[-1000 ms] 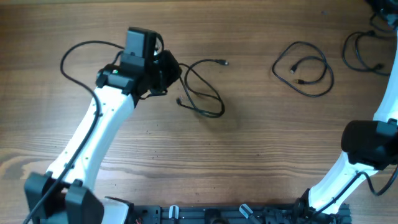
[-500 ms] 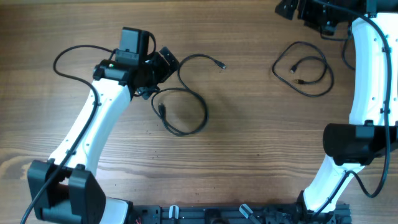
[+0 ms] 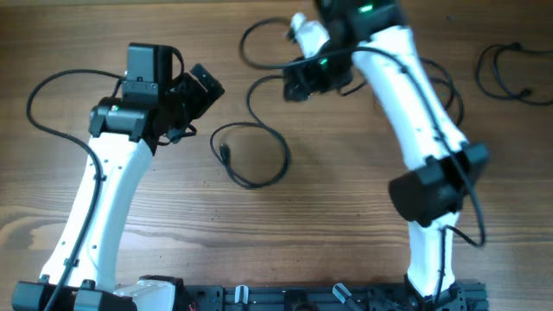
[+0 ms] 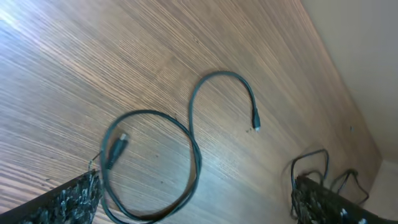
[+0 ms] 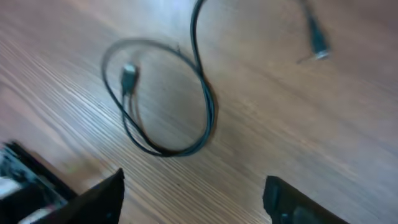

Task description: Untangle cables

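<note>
One black cable (image 3: 282, 164) lies in a loose loop on the wooden table between the arms, with a plug (image 3: 226, 153) inside the loop. Its tail runs up toward my right gripper (image 3: 302, 82), which hovers open above it. My left gripper (image 3: 197, 91) stands open to the left of the loop, apart from it. The left wrist view shows the loop (image 4: 152, 162) low between the open fingers of the left gripper (image 4: 199, 205), not pinched, and the free plug (image 4: 255, 121). The right wrist view shows the loop (image 5: 161, 102) ahead of the empty right gripper (image 5: 199, 202).
A second coiled cable (image 3: 455, 102) lies partly hidden under the right arm. A third cable (image 3: 481, 73) sits at the far right edge. A black loop (image 3: 246, 39) hangs by the right wrist at the top. The arms' bases stand along the front edge.
The left gripper opened, let go of the cable and drew back to the left. The right arm swung in from the far right to above the cable's tail.
</note>
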Robot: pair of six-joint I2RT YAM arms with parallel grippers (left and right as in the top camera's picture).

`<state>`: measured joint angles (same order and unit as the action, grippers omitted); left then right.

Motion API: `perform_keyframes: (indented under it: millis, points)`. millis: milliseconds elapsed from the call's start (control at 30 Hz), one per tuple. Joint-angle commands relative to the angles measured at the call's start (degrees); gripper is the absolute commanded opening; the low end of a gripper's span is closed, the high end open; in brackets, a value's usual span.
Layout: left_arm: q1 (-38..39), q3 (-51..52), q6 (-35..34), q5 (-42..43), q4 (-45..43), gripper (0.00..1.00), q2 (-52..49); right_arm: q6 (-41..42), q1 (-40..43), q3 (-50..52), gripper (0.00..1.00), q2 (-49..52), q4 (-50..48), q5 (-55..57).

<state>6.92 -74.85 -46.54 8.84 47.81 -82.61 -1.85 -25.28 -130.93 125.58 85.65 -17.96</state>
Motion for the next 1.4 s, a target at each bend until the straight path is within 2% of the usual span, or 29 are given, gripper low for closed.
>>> perform_keyframes:
  millis: [0, 133, 200, 300, 433, 567, 767, 967, 1000, 1033, 1067, 1167, 1367]
  points:
    - [-4.35, -0.44, -0.13, 0.09, 0.72, 1.00, 1.66, 1.70, -2.54, 5.09, 0.68, 2.49, -3.45, 4.09]
    - [-8.61, -0.44, -0.39, 1.18, 1.07, 1.00, 2.25, 4.70, -4.50, 15.10, 0.53, 2.49, -11.61, 4.04]
    - [-11.10, -0.44, -0.39, 2.54, 1.14, 1.00, 2.27, 4.79, -5.77, 19.47, 0.48, 2.49, -15.15, 4.24]
    - [-15.45, -0.44, -0.37, 7.26, 1.49, 1.00, 2.25, 3.30, -8.04, 24.50, 0.48, 2.49, -21.18, 6.60]
    - [-15.82, -0.42, -0.33, 7.08, 3.13, 1.00, 2.25, 1.60, -10.29, 29.40, 0.47, 2.49, -27.54, 12.02]
    - [-15.82, -0.42, -0.33, 6.97, 3.69, 1.00, 2.25, 0.35, -10.71, 31.21, 0.46, 2.49, -29.83, 15.30]
    - [-15.76, -0.37, -0.13, 6.71, 4.39, 1.00, 2.25, 0.33, -10.73, 34.49, 0.33, 2.49, -35.19, 16.04]
    - [-15.76, -0.37, -0.15, 6.75, 4.42, 1.00, 2.25, -1.14, -10.82, 39.98, 0.29, 2.49, -39.63, 16.48]
    - [-15.76, -0.37, -0.15, 6.75, 4.59, 1.00, 2.25, -0.96, -10.82, 40.22, 0.23, 2.49, -39.56, 17.00]
    - [-15.76, -0.37, -0.15, 6.75, 4.83, 1.00, 2.25, -0.22, -10.82, 40.19, 0.07, 2.47, -39.36, 17.14]
    - [-15.76, -0.37, -0.15, 6.75, 5.25, 1.00, 2.25, -0.13, -10.73, 39.89, 0.04, 2.40, -38.99, 17.14]
    - [-15.76, -0.37, -0.15, 6.78, 5.88, 1.00, 2.25, 0.85, -10.34, 34.82, 0.04, 2.01, -34.84, 17.11]
    - [-15.08, -0.37, -0.15, 6.78, 5.79, 1.00, 2.25, 5.99, -3.96, 13.92, 0.04, -5.60, -21.38, 16.52]
